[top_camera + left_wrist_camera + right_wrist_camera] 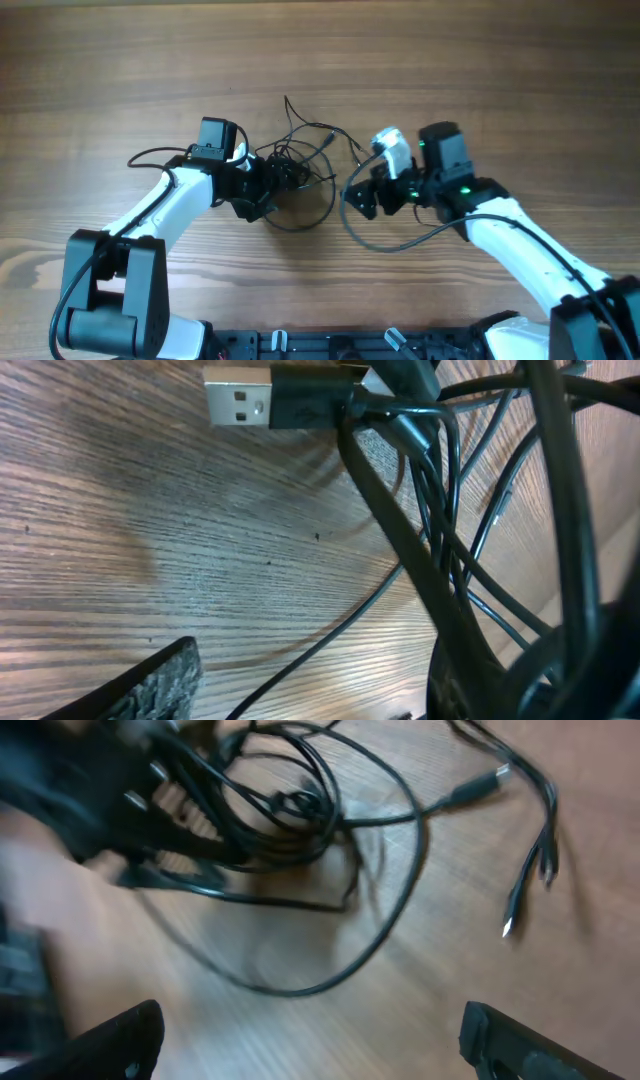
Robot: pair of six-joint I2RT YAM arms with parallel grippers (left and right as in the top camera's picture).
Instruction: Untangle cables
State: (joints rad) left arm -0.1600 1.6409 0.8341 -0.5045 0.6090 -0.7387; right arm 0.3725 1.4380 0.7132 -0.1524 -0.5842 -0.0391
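The cables (pixel 296 168) are thin black wires bunched in a knot at the table's middle, with a loose loop (pixel 305 218) sagging toward the front. My left gripper (pixel 268 190) reaches into the knot's left side. In the left wrist view its jaws stand open (pixel 310 695) with one thin strand (pixel 330 650) crossing the gap. A USB plug (pixel 240 398) lies ahead, and a thick bundle of cables (pixel 450 560) covers the right finger. My right gripper (pixel 362 198) sits just right of the loop. It is open (pixel 310 1045) over bare wood, and the cables (pixel 300 850) lie beyond it.
Loose strands with small plug ends (pixel 510 920) trail off at the knot's far right. A thicker black cord (pixel 400 243) curls from the right arm through the air above the wooden table (pixel 120 80). Another black cord (pixel 150 155) runs out to the left of the left wrist.
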